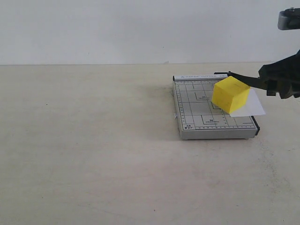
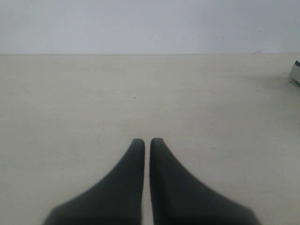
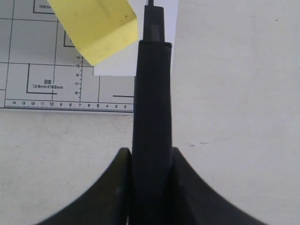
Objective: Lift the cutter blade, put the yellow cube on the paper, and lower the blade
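Right fingers [image 3: 110, 187] clamp the raised cutter blade [image 3: 152, 93], left fingers [image 2: 124, 187] closed, empty; lowering it could clip the nearby yellow cube [image 1: 229, 95].

The yellow cube [image 1: 229, 95] looks matt, the cutter blade [image 3: 152, 108] smooth black plastic (slight sheen), the table [image 1: 93, 154] grainy.

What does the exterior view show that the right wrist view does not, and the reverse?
Only exterior: the whole grey trimmer board on the table, and the wall behind. Only right wrist: the B6 print. Both: the yellow cube, the paper, part of the blade.
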Robot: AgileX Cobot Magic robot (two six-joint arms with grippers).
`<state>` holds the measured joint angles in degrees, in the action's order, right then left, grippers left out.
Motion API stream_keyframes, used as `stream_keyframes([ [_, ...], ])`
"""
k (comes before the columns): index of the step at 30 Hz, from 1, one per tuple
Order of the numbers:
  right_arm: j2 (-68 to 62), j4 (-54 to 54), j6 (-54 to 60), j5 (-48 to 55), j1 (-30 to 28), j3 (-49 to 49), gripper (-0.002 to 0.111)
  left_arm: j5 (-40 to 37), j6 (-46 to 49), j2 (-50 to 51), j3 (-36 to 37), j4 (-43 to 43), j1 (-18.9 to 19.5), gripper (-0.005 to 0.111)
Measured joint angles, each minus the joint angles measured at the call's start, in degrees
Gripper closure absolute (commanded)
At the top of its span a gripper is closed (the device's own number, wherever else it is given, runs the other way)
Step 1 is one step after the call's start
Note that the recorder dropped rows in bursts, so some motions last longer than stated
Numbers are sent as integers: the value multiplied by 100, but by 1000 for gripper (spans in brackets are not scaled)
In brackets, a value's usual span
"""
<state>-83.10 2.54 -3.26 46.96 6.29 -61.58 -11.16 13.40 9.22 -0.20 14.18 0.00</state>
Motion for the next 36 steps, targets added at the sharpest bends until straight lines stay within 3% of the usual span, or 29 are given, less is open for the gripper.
stream_keyframes([
  [8, -46, -254, 72, -316, 0, 522, 108, 0, 0, 0, 0, 0, 0, 102],
  [17, -645, -747, 584, -1426, -43, 1606, 108, 0, 0, 0, 0, 0, 0, 102],
  [25, -1092, -853, 622, -1821, -56, 1791, 108, 0, 0, 0, 0, 0, 0, 102],
  [28, -1086, -867, 630, -1833, -56, 1789, 96, 0, 0, 0, 0, 0, 0, 102],
  [32, -1075, -877, 644, -1833, -56, 1804, 69, 0, 0, 0, 0, 0, 0, 102],
  [36, -1086, -1060, 666, -1626, -36, 1868, 62, 0, 0, 0, 0, 0, 0, 102],
])
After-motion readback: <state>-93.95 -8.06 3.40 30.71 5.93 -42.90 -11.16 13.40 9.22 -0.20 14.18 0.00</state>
